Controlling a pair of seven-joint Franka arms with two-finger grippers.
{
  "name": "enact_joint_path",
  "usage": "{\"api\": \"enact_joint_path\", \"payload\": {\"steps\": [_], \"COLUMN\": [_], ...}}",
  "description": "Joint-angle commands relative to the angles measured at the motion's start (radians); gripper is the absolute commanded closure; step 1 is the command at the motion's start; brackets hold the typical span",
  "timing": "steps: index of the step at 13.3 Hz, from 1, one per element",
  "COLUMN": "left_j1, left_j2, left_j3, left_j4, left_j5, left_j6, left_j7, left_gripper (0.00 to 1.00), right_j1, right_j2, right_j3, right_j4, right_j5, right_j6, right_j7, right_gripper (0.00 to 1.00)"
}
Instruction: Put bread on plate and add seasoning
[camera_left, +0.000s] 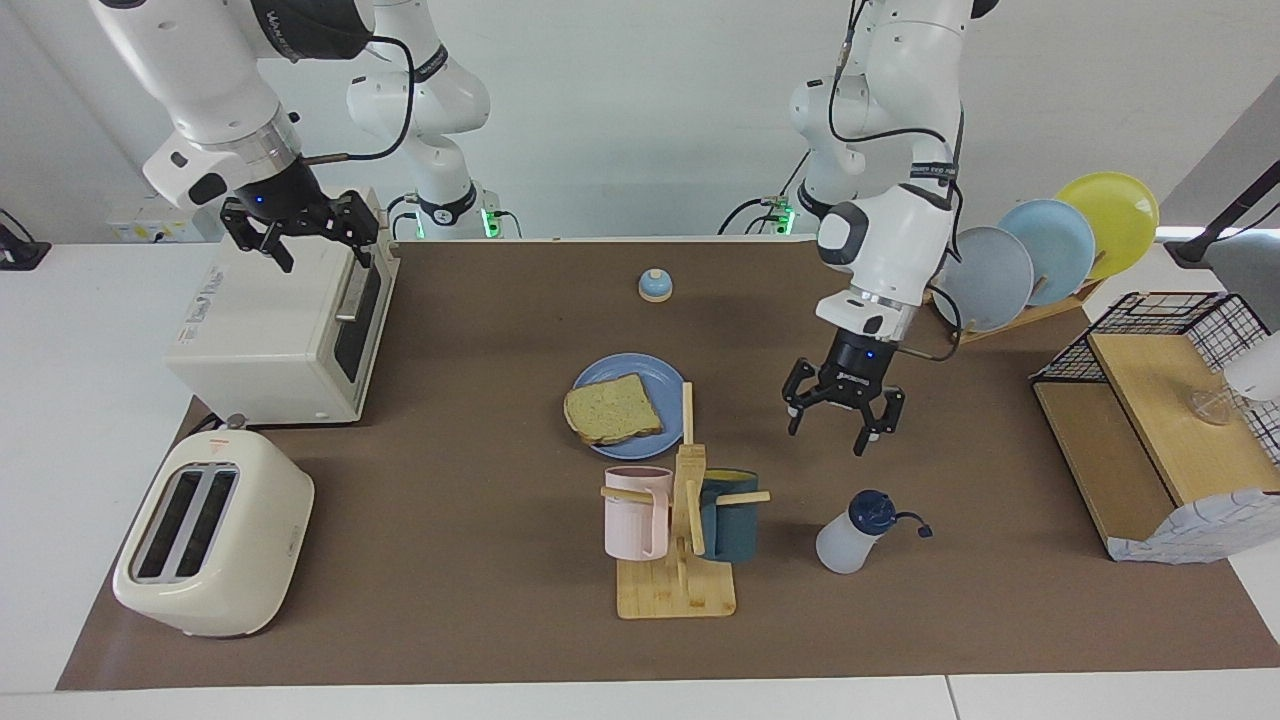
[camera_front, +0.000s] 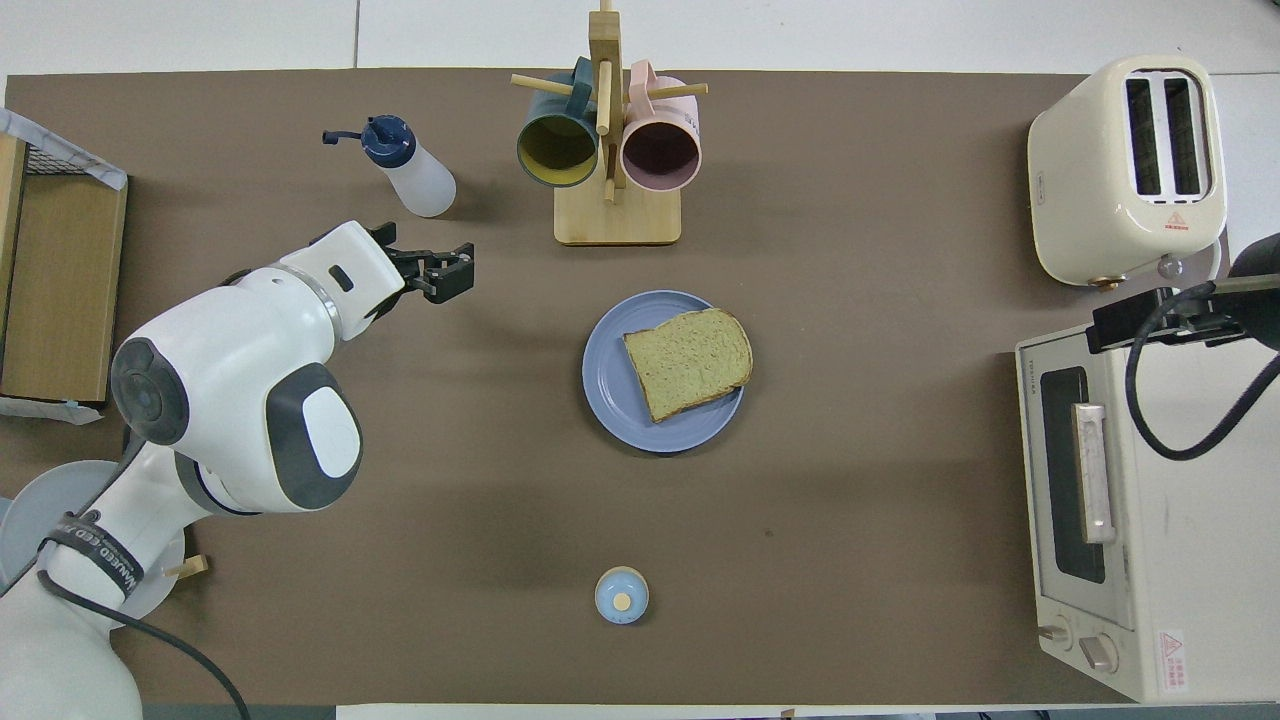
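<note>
The bread (camera_left: 612, 410) (camera_front: 690, 360) lies flat on the blue plate (camera_left: 650, 372) (camera_front: 608, 385) in the middle of the mat. The seasoning bottle (camera_left: 850, 535) (camera_front: 415, 172), whitish with a navy cap whose tab hangs loose, stands on the mat beside the mug rack, toward the left arm's end. My left gripper (camera_left: 835, 432) (camera_front: 445, 272) hangs open and empty in the air over bare mat between the bottle and the plate. My right gripper (camera_left: 320, 250) waits open and empty above the toaster oven.
A toaster oven (camera_left: 270, 330) and a cream toaster (camera_left: 210, 535) stand at the right arm's end. The wooden mug rack (camera_left: 675, 520) holds a pink and a teal mug. A small bell (camera_left: 655, 286) sits near the robots. A plate rack (camera_left: 1040, 250) and a wire-and-wood shelf (camera_left: 1150, 420) fill the left arm's end.
</note>
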Motion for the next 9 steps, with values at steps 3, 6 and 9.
{"api": "enact_joint_path", "payload": {"steps": [3,6,9], "left_j1": [0.028,0.074,0.134], "left_j2": [-0.217,-0.255,-0.251], "left_j3": [0.011,0.011,0.011], "left_j4": [0.019,0.158,0.327], "left_j5": [0.008,0.143,0.281], "left_j6": [-0.439,-0.745,-1.075], "left_j7": [-0.128,-0.237,-0.243], "left_gripper": [0.0,0.0,0.0], "right_j1": [-0.009,-0.009,-0.009], "right_j2": [-0.005,-0.003,-0.003], "right_j3": [0.004,0.004,0.004], "right_j4": [-0.002,-0.002,-0.002], "right_j5": [-0.002,-0.002,-0.002], "right_j6": [-0.01,-0.01,-0.01], "right_j7": [0.012,0.012,0.012], "right_gripper": [0.0,0.0,0.0]}}
